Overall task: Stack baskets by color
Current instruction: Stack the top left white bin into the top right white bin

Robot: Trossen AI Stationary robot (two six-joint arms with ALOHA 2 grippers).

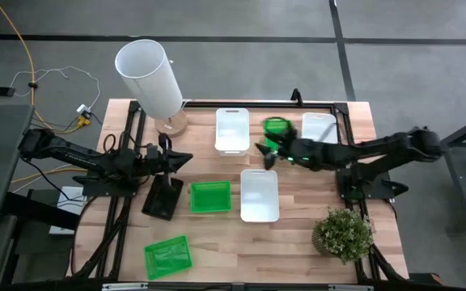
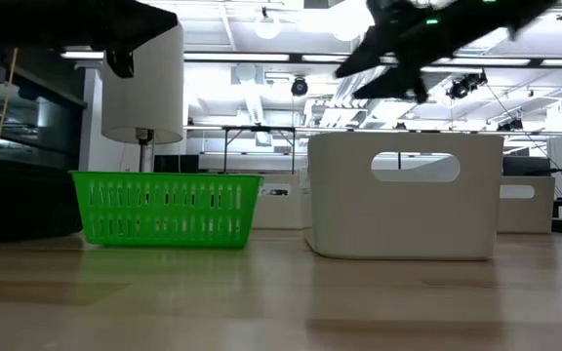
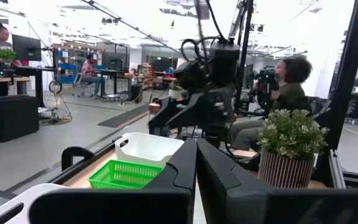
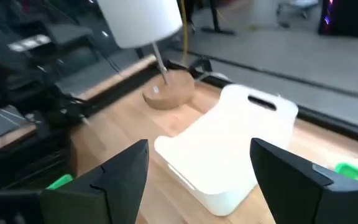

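Your right hand (image 1: 265, 150) hangs partly open between three white baskets (image 1: 232, 129), near the tabletop's (image 1: 298, 250) far edge. Your left hand (image 1: 186, 158) waits, pinched shut and empty, above the black basket (image 1: 163, 196), green basket (image 1: 210, 196) beside it.

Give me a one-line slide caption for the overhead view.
Right pincer open between white baskets, left pincer shut above a black basket.

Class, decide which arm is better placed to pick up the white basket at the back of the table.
Right: the right gripper hangs open beside the white basket, facing it. The left gripper is shut.
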